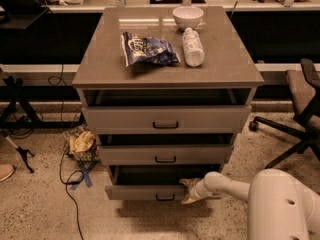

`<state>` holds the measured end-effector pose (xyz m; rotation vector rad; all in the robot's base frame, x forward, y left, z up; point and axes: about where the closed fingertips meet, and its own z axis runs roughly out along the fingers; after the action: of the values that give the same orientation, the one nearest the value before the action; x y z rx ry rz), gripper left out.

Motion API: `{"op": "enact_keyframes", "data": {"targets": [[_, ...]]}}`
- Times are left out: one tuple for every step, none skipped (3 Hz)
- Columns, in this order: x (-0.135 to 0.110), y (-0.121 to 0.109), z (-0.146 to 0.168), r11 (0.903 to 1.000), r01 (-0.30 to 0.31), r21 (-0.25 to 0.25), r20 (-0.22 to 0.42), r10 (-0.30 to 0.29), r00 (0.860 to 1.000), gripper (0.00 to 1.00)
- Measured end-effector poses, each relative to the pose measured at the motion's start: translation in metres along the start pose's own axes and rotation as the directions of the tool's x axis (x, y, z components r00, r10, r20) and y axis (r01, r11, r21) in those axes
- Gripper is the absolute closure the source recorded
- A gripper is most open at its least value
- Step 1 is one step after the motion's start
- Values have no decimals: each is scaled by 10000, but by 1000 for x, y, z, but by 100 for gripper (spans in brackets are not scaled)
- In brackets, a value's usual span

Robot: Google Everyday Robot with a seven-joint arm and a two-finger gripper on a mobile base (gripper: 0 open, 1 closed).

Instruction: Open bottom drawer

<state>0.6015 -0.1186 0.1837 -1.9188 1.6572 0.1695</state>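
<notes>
Grey-taupe cabinet point(225, 59) in the middle of the room, 3 drawers, all standing part-way out w/ dark gaps above each front. The bottom drawer point(142, 192) is the lowest one, just above the speckled floor, pulled out a bit further than the two over it. Its small dark bar handle point(165, 198) sits at the centre of the front.

The gripper point(189, 191) is down at that drawer's front, right of the handle, against the top-right part of the panel. It's spread, not clamped on the edge. The white arm point(225, 184) runs back to the right into the robot's rounded white body point(282, 206) at the bottom-right corner.

On the cabinet top: a white bowl point(188, 16) at the back, a white bottle point(193, 46) lying on its side in front of it, and just left of the bottle a crumpled blue-and-white snack bag point(147, 49). Print on bag and bottle label isn't readable, no brand I can make out.

On the floor left of the cabinet: a crumpled yellowish wrapper point(82, 145), a black cable point(67, 184), and a blue tape cross point(85, 171). An office chair point(305, 109) is off to the right.
</notes>
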Motion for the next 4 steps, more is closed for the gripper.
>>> {"op": "enact_keyframes", "data": {"targets": [[-1,1,1,10000,-1,-21,15,1,10000,0],[0,1,3,9998,-149,-128,-311,145,9994,0],[7,3,3,9987,-393,-338,-1165,352,9926,0],[14,2,-3,9969,-680,-387,-1985,590,9783,0]]}}
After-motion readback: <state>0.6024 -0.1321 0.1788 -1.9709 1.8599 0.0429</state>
